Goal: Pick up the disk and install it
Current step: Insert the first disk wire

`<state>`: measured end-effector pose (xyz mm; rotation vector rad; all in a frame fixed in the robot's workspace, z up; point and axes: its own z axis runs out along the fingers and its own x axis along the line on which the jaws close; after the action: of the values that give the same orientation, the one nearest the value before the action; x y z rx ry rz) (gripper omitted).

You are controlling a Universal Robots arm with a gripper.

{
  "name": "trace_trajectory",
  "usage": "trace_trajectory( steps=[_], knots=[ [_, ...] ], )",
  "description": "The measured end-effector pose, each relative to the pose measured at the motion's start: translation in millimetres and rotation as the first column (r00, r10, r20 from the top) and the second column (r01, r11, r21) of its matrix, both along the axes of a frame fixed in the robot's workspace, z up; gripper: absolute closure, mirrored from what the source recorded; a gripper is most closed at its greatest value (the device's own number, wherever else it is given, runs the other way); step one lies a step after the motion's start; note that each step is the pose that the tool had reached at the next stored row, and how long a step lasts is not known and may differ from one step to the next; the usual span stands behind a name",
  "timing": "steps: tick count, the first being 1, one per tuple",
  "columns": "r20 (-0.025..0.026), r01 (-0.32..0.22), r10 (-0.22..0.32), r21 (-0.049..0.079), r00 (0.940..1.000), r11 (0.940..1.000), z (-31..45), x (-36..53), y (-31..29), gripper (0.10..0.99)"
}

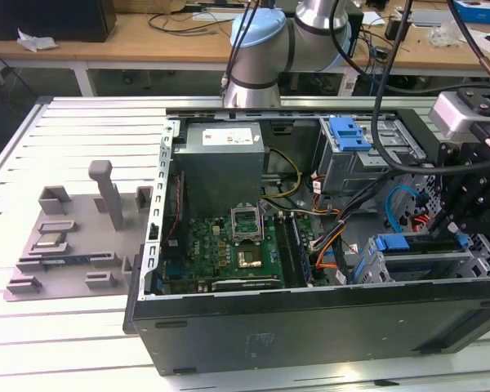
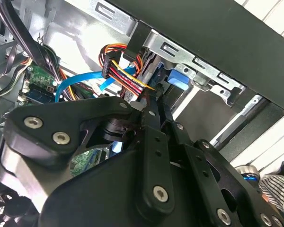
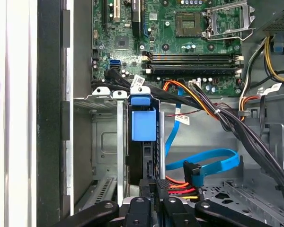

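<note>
At the exterior view's left, a grey fixture plate lies on the table; the open computer case fills the middle. At lower right my gripper hangs over the drive cage. The disk stands upright in that cage, and my fingers are at its near edge.

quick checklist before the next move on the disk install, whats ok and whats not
1. Disk standing in the drive cage slot, blue tab toward the motherboard: ok.
2. Gripper at the disk's cable-side end: ok.
3. Finger state on the disk: cannot tell.
4. Disk fully seated: cannot tell.
5. Blue data cable and power wires close beside the gripper: not ok, snag risk.
6. Second blue-tabbed bay away from the gripper: ok.
</note>
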<state>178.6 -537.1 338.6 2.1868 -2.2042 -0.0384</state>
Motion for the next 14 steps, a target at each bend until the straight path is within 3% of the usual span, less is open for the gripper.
trace_trajectory(
  steps=[5, 8, 9, 10, 11, 13, 14],
  knots=[
    [-0.0002, 0.0, 0.0, 0.001, 1.0, 1.0, -0.4, -0.1, 0.0, 0.918],
    [0.0, 0.0, 0.0, -0.001, 1.0, 1.0, 1.5, -0.1, 0.7, 0.843],
    [0.0, 0.0, 0.0, 0.0, 1.0, 1.0, 3.7, -0.1, 1.6, 0.843],
    [0.0, 0.0, 0.0, -0.002, 1.0, 1.0, 14.3, 0.0, 6.2, 0.843],
    [0.0001, 0.0, 0.0, -0.002, 1.0, 1.0, 19.8, 0.0, 9.0, 0.859],
    [0.0, 0.0, 0.0, -0.003, 1.0, 1.0, 25.0, 0.0, 11.3, 0.984],
    [0.0001, 0.0, 0.0, -0.004, 1.0, 1.0, 28.9, 0.0, 12.7, 0.98]
  ],
)
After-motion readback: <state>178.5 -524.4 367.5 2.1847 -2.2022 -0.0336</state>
